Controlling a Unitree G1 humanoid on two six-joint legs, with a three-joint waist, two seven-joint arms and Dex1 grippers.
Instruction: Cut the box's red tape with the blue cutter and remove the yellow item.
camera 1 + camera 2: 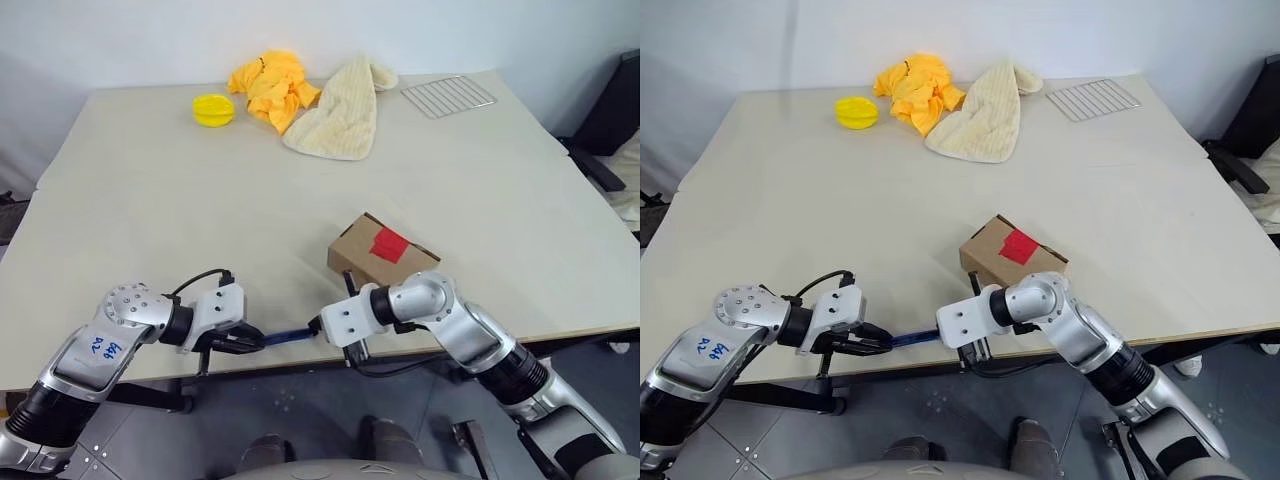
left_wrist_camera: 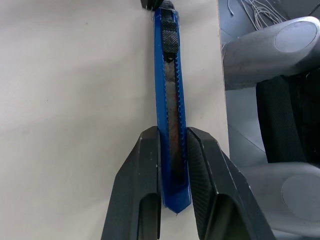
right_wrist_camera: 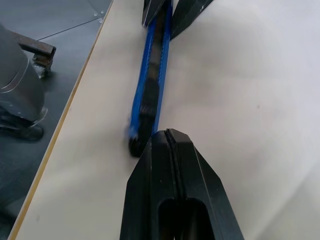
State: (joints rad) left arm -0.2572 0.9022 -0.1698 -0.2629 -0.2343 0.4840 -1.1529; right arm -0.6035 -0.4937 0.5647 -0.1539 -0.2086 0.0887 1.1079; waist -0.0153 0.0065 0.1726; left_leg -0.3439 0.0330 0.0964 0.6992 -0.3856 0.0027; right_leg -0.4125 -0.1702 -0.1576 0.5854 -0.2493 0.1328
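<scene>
Table-edge: blue cutter [image 2: 171,115] (nose) between left jaws.

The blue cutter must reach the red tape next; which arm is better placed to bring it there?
Probably left: the left gripper already clamps the blue cutter. The right gripper is shut, merely at its tail.

Head pair: both eyes look forward and down over the table [image 1: 150,200] from above its near edge.
Left wrist: close along its fingers [image 2: 137,190] at the blue cutter [image 2: 170,100].
Right wrist: equally close, facing the opposite way.
Shared: all four views show the cutter.
</scene>
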